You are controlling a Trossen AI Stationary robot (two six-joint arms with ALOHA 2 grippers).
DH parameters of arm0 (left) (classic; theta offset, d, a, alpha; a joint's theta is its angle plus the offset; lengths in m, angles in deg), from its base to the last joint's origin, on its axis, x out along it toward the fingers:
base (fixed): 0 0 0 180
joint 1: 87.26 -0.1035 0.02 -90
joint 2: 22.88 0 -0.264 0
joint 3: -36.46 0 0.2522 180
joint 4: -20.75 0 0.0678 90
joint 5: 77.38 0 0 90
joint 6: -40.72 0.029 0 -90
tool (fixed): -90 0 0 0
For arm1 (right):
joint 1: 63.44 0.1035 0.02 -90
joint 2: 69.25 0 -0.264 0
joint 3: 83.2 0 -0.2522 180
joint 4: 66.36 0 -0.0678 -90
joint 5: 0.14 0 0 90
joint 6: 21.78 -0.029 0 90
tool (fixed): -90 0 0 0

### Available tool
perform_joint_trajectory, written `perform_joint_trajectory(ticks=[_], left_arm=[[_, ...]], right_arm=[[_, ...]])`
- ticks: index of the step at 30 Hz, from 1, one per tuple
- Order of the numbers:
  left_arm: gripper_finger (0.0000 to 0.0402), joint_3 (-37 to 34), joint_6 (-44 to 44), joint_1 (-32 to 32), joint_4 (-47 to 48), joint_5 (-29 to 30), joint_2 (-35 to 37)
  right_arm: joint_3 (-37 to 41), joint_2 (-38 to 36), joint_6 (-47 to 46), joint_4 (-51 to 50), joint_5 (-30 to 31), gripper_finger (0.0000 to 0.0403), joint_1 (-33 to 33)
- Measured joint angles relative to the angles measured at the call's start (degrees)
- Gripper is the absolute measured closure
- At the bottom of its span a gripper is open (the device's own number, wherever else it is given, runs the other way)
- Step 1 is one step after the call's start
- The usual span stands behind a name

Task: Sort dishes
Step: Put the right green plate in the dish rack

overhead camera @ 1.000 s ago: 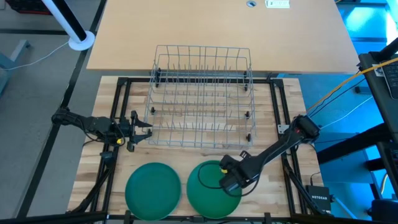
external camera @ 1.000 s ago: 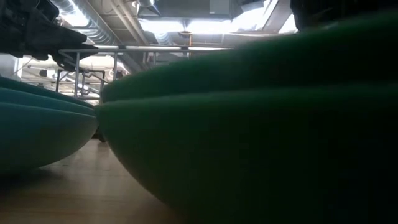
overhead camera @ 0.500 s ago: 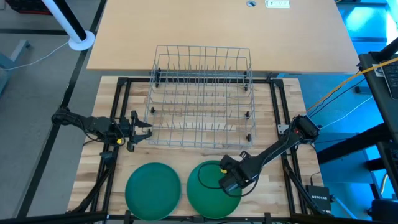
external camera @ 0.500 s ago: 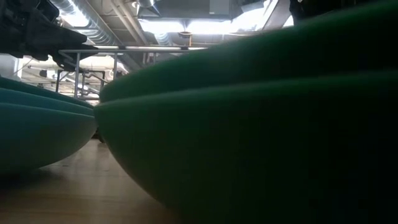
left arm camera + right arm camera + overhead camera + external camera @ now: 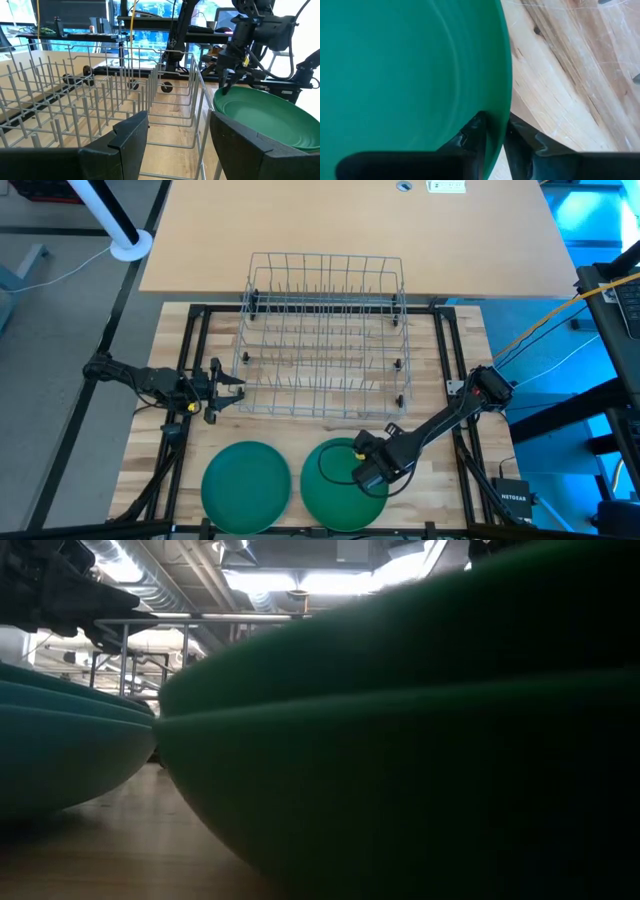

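My right pincer (image 5: 493, 131) grips the rim of the top green plate (image 5: 335, 480) on the bench (image 5: 455, 490). My left pincer (image 5: 232, 389) waits wide beside the wire rack (image 5: 325, 330).

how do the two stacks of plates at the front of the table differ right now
The right stack has the right pincer pinching its top plate's rim, lifting that edge; the left stack lies untouched. The right stack looks darker green, the left more teal. The left pincer waits open by the wire rack. Both stacks are round plates on the wooden table.
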Motion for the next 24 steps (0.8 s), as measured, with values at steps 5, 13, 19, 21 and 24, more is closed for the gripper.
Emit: perform_joint_trajectory(ticks=[5, 13, 19, 21, 24], left_arm=[[0.0196, 0.00, 0.01, 0.00, 0.00, -0.01, 0.00], [0.0196, 0.00, 0.00, 0.01, 0.00, 0.00, 0.00], [0.0196, 0.00, 0.00, 0.00, 0.00, -0.01, 0.00], [0.0196, 0.00, 0.00, 0.02, 0.00, 0.00, 0.00], [0.0196, 0.00, 0.00, 0.00, 0.00, 0.00, 0.00]], right_arm=[[0.00, 0.00, 0.00, 0.69, -0.33, 0.0315, 0.02], [-0.02, 0.00, -0.06, 0.57, -0.30, 0.0317, 0.04], [-0.02, 0.00, -0.11, 1.36, -0.37, 0.0324, 0.00], [-0.02, 0.00, -0.14, 0.79, -0.44, 0.0324, 0.00], [0.29, -0.02, -0.26, 0.73, -0.45, 0.0324, 0.00]])
